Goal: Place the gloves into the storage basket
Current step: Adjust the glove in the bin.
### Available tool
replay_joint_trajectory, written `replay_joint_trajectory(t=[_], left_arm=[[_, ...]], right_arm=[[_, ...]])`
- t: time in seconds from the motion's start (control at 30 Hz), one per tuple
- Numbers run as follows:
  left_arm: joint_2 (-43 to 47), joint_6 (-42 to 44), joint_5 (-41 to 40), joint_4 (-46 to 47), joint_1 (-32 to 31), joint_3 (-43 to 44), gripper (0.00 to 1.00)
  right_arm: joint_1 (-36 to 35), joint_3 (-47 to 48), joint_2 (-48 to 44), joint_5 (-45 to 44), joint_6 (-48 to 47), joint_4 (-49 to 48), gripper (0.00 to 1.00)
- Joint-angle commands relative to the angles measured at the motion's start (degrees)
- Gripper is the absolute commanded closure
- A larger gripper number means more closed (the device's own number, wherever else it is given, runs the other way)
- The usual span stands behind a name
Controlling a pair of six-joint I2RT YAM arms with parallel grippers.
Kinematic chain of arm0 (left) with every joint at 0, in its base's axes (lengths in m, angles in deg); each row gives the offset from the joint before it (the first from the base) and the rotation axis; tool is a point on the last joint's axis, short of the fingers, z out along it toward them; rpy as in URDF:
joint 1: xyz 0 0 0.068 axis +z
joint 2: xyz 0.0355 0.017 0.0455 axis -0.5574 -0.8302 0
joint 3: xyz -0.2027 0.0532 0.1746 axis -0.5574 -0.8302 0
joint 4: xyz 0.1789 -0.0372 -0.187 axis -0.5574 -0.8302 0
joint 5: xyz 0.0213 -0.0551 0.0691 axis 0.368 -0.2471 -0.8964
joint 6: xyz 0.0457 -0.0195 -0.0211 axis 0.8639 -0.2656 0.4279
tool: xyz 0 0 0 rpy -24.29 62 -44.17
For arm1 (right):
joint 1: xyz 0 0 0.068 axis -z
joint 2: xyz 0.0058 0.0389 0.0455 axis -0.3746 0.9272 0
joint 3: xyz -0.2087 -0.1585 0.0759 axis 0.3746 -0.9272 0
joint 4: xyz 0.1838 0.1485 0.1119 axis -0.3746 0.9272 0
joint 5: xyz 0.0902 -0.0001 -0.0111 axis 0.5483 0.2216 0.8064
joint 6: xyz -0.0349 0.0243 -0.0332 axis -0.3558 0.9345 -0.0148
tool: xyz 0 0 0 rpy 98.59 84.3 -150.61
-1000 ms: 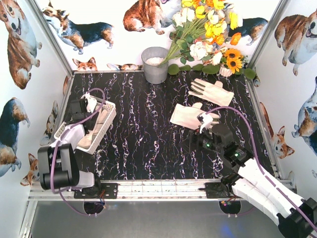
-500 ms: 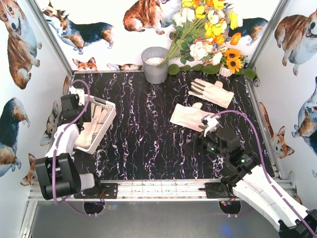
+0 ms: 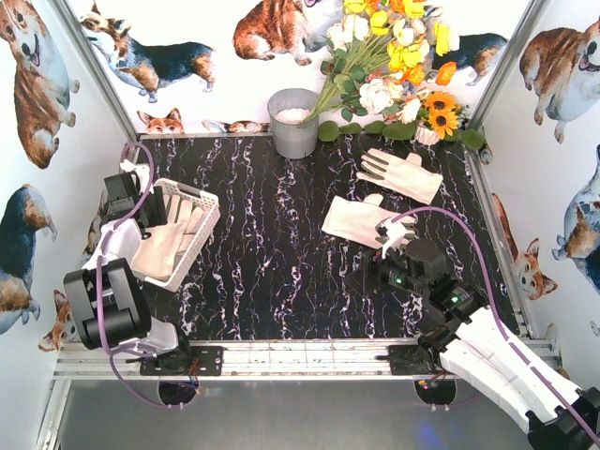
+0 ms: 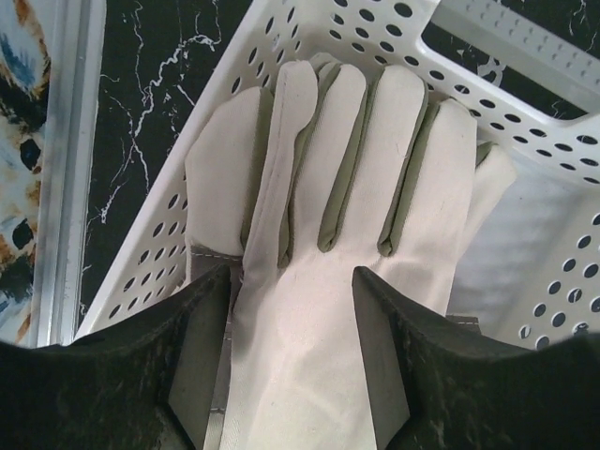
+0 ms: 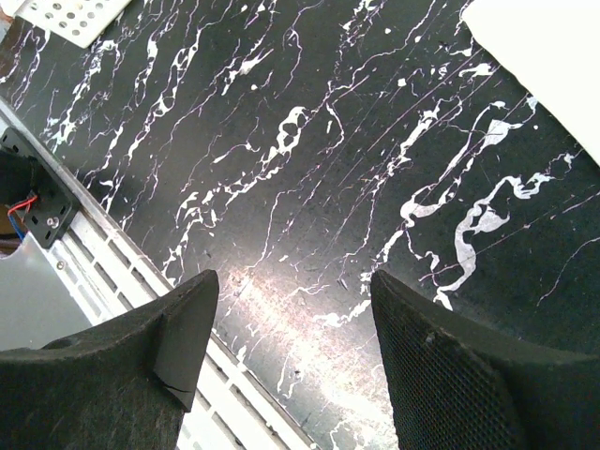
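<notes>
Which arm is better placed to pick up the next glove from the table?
Right: the right tool, open, hovers beside the nearer glove; the left tool is over the basket.

The left arm [image 3: 105,298] rises from its base at the near left and folds back on itself, its forearm reaching along the left side so that the wrist sits well forward of the base. The left gripper [image 3: 148,208] tips downward and inward; in the wrist view its two dark fingers [image 4: 202,356] stand wide apart, with the jaws parted. The right arm [image 3: 487,352] stretches from the near right corner diagonally inward, its white forearm low and its wrist bent down. The right gripper [image 3: 389,270] hangs with its broad black fingers [image 5: 178,328] spread, closed on nothing.
</notes>
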Motion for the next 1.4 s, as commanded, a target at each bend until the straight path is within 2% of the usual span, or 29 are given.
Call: replay_joint_trajectory(t=[0.0,0.17,0.23,0.37,0.5,1.0,1.1,1.2,1.37], left_arm=[[-1.83,1.67,2.69,0.22,0.99,1.98,0.51],[-4.11,4.31,3.72,1.77,1.51,2.28,0.56],[-5.11,5.80,5.23,2.13,1.56,2.64,0.63],[-7.17,7.93,10.94,1.85,1.52,3.77,0.88],[-8.80,9.95,16.63,0.86,1.58,4.70,1.00],[-5.12,17.06,28.58,-2.91,1.58,4.02,1.00],[-7.12,17.11,26.65,-3.38,1.56,5.36,1.00],[-8.82,16.02,20.94,-3.46,1.69,6.60,1.00],[-6.80,13.31,16.94,0.82,2.13,3.61,1.00]], right_arm=[[0.12,1.84,0.22,0.93,-0.61,-3.15,0.32],[0.12,2.07,0.81,1.29,-0.36,-3.17,0.32],[0.12,2.07,0.81,1.33,-0.31,-3.08,0.32],[0.12,2.23,0.81,1.23,-0.22,-2.51,0.32],[0.12,2.58,0.35,1.02,-0.30,-1.57,0.32],[0.12,2.24,0.30,1.37,0.42,-1.91,0.32],[0.12,2.25,0.05,1.33,0.39,-1.43,0.32],[0.12,2.16,-0.32,1.13,0.48,-1.15,0.32],[0.12,1.89,-0.21,0.81,0.82,-1.46,0.32]])
